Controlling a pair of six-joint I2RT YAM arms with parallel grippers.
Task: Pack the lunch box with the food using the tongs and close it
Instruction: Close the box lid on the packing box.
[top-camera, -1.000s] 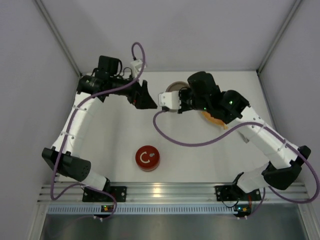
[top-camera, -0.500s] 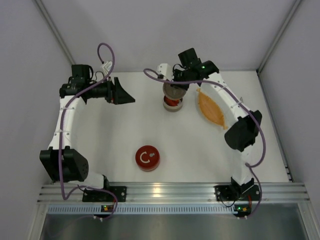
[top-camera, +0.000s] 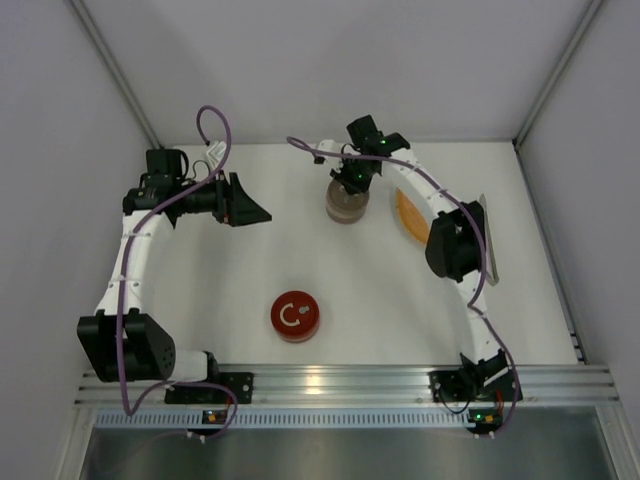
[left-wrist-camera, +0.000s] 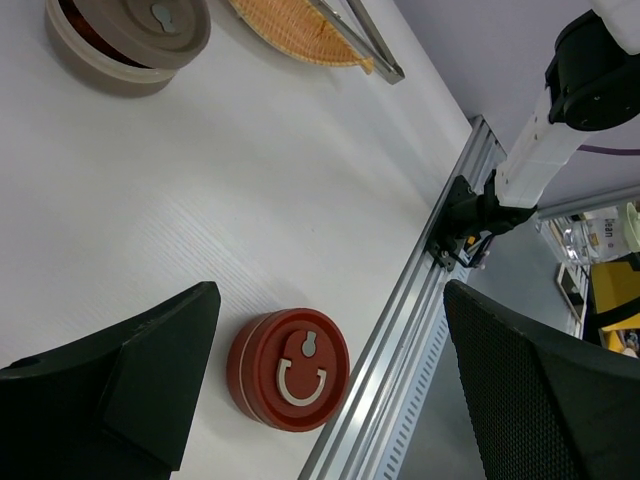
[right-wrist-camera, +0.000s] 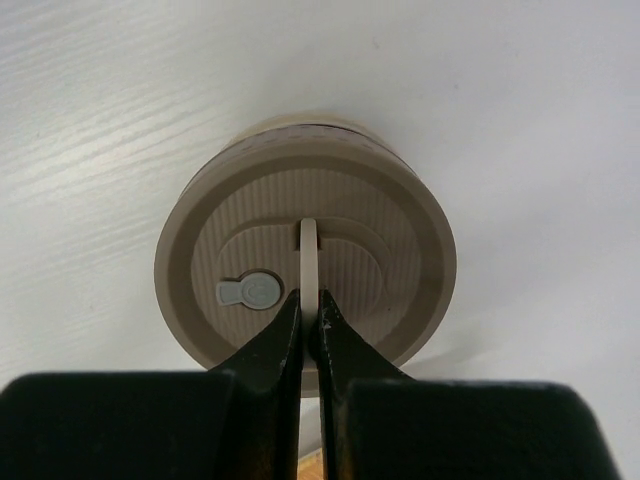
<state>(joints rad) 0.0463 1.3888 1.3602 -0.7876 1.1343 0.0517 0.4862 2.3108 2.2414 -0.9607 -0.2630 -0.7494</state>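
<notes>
The lunch box is a round beige tin at the back centre, also seen in the left wrist view. Its ribbed lid sits on top of it. My right gripper is shut on the lid's thin upright handle, coming down from above. My left gripper hangs open and empty to the left, jaws wide. The tongs lie along the orange dish. A little red food shows under the lid.
A red round tin with its lid on stands near the front centre, also low in the left wrist view. The orange dish is partly covered by my right arm. Grey walls close in the sides and back; a metal rail runs along the front.
The right arm swung over the lunch box and lowered the lid onto it, covering most of the red inside. The left arm drew back to the left, still open.
</notes>
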